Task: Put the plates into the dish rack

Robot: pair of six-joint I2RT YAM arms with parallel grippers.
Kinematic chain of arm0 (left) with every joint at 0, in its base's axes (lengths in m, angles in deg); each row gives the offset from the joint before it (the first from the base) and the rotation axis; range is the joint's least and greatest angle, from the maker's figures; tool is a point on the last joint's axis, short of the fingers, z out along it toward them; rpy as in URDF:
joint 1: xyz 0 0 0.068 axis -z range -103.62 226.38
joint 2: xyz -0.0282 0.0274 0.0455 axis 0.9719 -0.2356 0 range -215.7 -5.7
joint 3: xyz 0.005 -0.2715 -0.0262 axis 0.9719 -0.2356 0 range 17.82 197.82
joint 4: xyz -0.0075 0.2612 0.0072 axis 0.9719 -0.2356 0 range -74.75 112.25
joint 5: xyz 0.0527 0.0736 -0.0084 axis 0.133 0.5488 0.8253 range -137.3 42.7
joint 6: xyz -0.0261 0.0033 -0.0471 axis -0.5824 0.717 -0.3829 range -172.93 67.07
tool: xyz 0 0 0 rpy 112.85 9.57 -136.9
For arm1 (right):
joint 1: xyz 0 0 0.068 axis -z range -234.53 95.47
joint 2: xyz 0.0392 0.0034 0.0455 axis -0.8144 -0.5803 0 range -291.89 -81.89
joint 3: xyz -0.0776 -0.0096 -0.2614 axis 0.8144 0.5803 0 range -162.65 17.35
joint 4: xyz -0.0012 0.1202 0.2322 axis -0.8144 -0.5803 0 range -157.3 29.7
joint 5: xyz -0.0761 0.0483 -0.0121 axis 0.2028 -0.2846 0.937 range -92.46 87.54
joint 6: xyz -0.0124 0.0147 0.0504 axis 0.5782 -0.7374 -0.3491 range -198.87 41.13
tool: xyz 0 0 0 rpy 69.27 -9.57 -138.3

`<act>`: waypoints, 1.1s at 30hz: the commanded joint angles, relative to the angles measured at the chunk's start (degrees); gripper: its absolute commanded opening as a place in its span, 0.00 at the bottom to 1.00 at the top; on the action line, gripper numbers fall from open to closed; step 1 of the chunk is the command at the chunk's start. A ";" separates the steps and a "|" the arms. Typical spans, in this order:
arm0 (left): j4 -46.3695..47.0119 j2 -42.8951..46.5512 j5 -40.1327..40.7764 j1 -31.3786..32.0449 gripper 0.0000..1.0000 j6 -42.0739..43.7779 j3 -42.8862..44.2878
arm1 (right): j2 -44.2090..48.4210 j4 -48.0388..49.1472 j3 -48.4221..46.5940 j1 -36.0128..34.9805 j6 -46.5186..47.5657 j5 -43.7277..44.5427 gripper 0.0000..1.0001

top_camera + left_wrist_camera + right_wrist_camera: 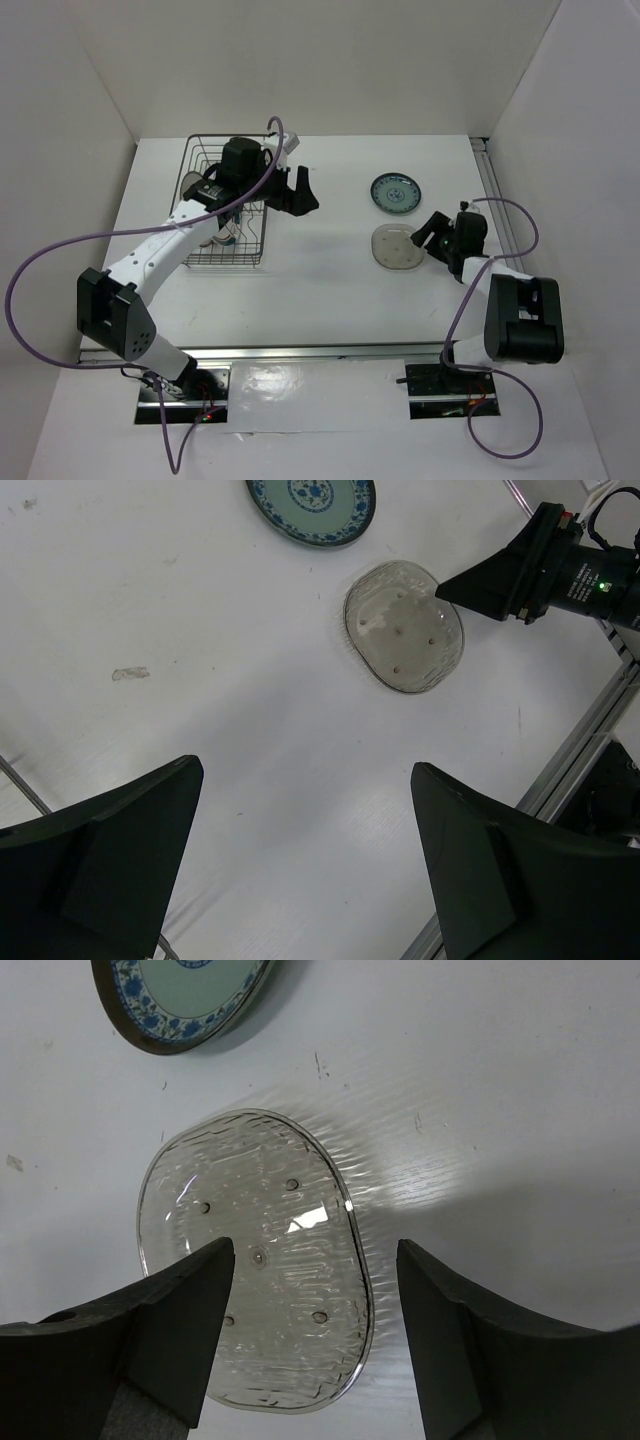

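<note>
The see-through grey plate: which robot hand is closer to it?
Right. The right gripper sits open at the edge of the grey plate. The left gripper is far off across the table, open, next to the dish rack.

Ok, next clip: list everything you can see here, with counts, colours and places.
dish rack: one, dark wire, far left of the table.
plates in the rack: pale, standing, partly hidden; count unclear.
teal patterned plate: one, flat on the table, right of centre.
clear grey plate: one, flat, just nearer than the teal one.
table: one, white.
left hand: black, open, hovering right of the rack.
right hand: black, open, over the clear grey plate.
</note>
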 commanded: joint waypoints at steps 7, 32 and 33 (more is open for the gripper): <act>2.05 -0.67 -1.02 0.28 0.99 -0.55 1.62 | -2.55 1.51 0.42 0.33 0.15 -0.10 0.70; -0.15 -1.73 9.25 0.28 0.99 -2.66 1.62 | -3.70 9.05 0.77 -0.27 -1.68 -14.14 0.00; 0.55 -1.73 9.79 0.28 0.99 -3.27 1.01 | -3.69 10.73 1.99 -0.98 -2.21 -15.82 0.00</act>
